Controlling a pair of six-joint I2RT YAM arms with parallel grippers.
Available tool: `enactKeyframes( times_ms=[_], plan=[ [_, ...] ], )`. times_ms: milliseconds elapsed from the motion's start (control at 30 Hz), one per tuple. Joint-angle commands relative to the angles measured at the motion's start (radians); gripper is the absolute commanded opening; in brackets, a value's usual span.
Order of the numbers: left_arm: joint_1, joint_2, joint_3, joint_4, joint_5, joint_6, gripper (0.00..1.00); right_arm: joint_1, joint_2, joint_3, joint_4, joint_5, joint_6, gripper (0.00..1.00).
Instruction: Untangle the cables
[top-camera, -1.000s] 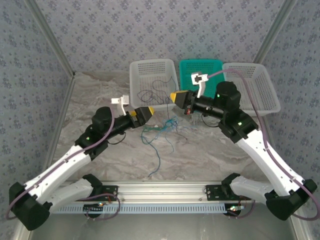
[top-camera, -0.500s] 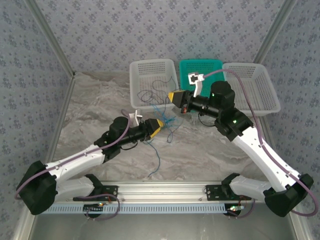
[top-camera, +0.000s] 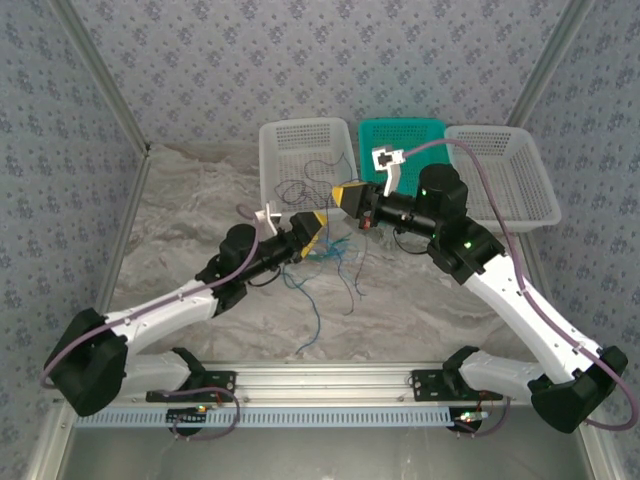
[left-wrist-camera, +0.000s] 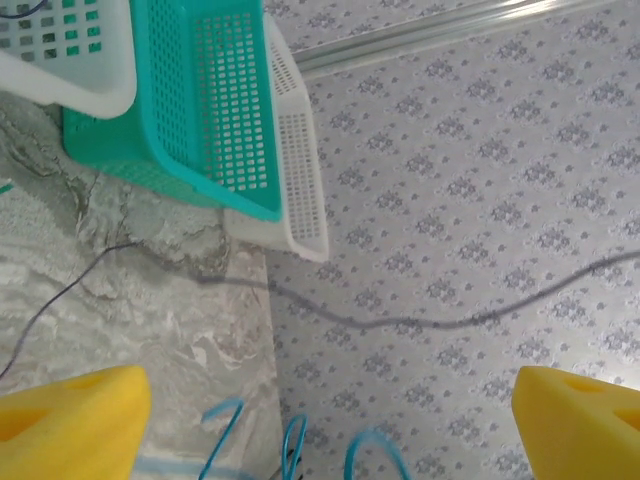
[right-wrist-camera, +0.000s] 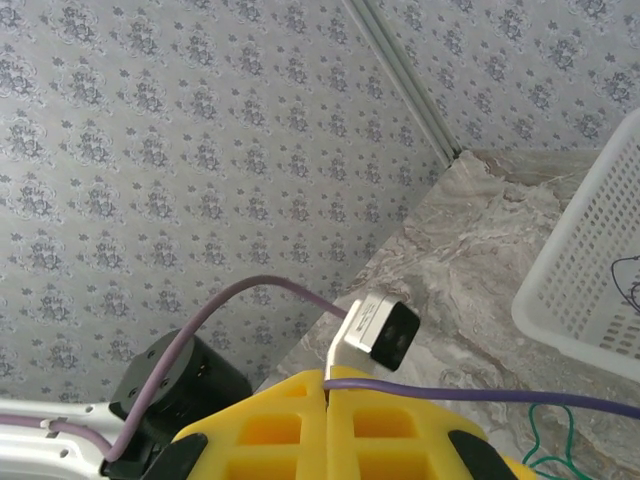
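- Blue, teal & dark cables (top-camera: 328, 258): loose wad on marble bench (top-camera: 180, 200), just in front of white basket (top-camera: 268, 160); a few dark strands lie inside it.
- L jaws: wide apart, at wad's left edge; blue loops between yellow fingers (left-wrist-camera: 70, 415).
- R jaws: pressed shut by basket's near right corner; can't tell if a strand is pinched.

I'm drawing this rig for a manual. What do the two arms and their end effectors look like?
Both the left arm and right arm have white links and black joint housings; small green lights dot the right one. A purple-grey cable runs along each to a white wrist camera. The left end effector and right end effector have blocky yellow fingers with moulded recesses.
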Motion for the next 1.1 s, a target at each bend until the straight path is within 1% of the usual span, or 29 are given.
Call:
enactKeyframes(
  times_ms=[0,67,133,167,200,233,267,333,433,500,533,600,667,733,800,933,1067],
  plan=[
    [0.005,0.054,0.047,0.119,-0.002,-0.057,0.89,0.007,-0.012,0.013,0.022,0.005,0.0,0.0],
    [0.004,0.088,0.033,0.171,-0.002,-0.098,0.73,0.006,-0.012,0.011,0.024,0.009,0.003,0.0],
    [0.002,0.107,0.017,0.208,-0.013,-0.123,0.45,0.007,-0.012,0.01,0.027,0.01,0.005,0.0],
    [0.001,0.109,0.007,0.222,-0.02,-0.126,0.27,0.007,-0.013,0.009,0.025,0.014,0.005,0.0],
    [0.0,0.106,0.003,0.222,-0.028,-0.119,0.14,0.007,-0.016,0.007,0.02,0.024,0.006,0.0],
    [0.0,0.096,0.001,0.21,-0.034,-0.105,0.02,0.006,-0.019,0.005,0.015,0.039,0.005,0.0],
    [0.001,0.076,0.0,0.174,-0.043,-0.075,0.0,0.003,-0.025,0.006,0.004,0.057,0.0,0.0],
    [0.011,0.017,0.0,0.053,-0.066,-0.011,0.0,-0.011,-0.047,0.011,-0.035,0.115,-0.018,0.0],
    [0.058,-0.146,-0.025,-0.282,-0.164,0.066,0.0,-0.082,-0.1,0.02,-0.144,0.306,-0.01,0.0],
    [0.12,-0.274,-0.039,-0.564,-0.245,0.105,0.0,-0.192,-0.141,0.007,-0.225,0.405,0.044,0.0],
    [0.152,-0.325,-0.047,-0.666,-0.275,0.118,0.0,-0.256,-0.158,-0.001,-0.254,0.421,0.074,0.0],
    [0.234,-0.437,-0.073,-0.847,-0.317,0.153,0.0,-0.402,-0.194,-0.071,-0.273,0.411,0.139,0.0],
    [0.305,-0.531,-0.11,-0.932,-0.323,0.164,0.0,-0.515,-0.211,-0.107,-0.281,0.382,0.176,0.0],
    [0.375,-0.605,-0.147,-0.968,-0.292,0.162,0.0,-0.577,-0.214,-0.126,-0.295,0.362,0.195,0.0],
    [0.437,-0.653,-0.175,-1.007,-0.264,0.162,0.0,-0.607,-0.215,-0.137,-0.31,0.382,0.199,0.0],
    [0.523,-0.707,-0.194,-1.08,-0.254,0.181,0.0,-0.653,-0.213,-0.129,-0.361,0.428,0.22,0.0],
    [0.6,-0.739,-0.191,-1.156,-0.273,0.22,0.0,-0.692,-0.222,-0.111,-0.363,0.418,0.231,0.0]
  ],
)
